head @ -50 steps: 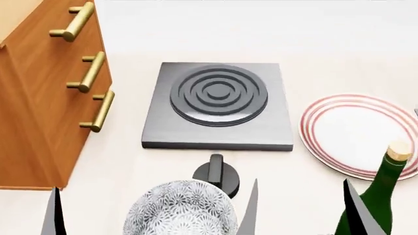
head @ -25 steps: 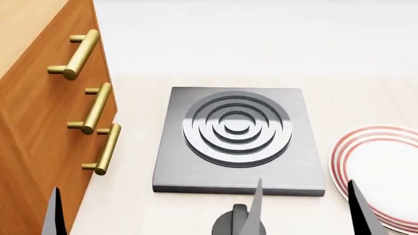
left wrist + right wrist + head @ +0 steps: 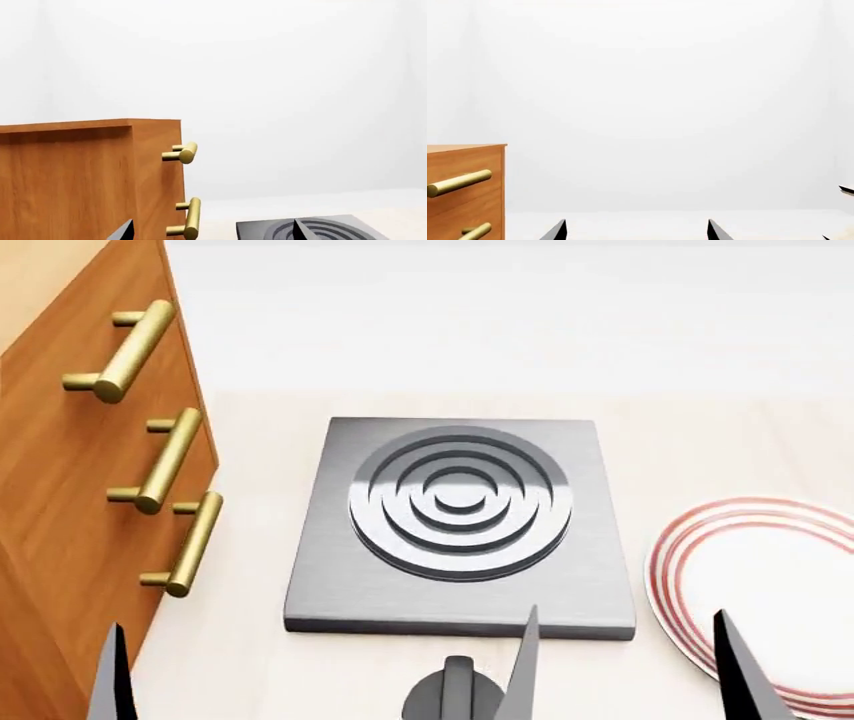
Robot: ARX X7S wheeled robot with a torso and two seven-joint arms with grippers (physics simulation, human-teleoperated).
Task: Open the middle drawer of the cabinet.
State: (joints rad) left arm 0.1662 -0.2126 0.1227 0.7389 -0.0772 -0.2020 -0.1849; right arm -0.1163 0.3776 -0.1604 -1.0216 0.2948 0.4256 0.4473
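The orange-brown cabinet [image 3: 54,490] stands at the left of the head view with three brass bar handles. The middle drawer [image 3: 83,455] is shut, flush with the other faces; its handle [image 3: 163,460] lies between the upper and lower ones. My left gripper [image 3: 212,235] is open and empty, short of the cabinet, and the middle handle [image 3: 190,220] shows between its fingers. Only one left fingertip [image 3: 110,680] shows in the head view. My right gripper [image 3: 625,670] is open and empty, low and to the right, and sees the cabinet [image 3: 464,200] far off to one side.
A grey square stove plate [image 3: 461,525] with raised rings lies right of the cabinet. A white plate with red rings [image 3: 767,590] lies at the right edge. A dark round knob [image 3: 454,695] sits at the bottom, beside my right gripper's inner finger.
The head view rose, so the patterned bowl and green bottle dropped out of sight, then shifted so cabinet and stove plate slid a little left. The drawers stay shut.
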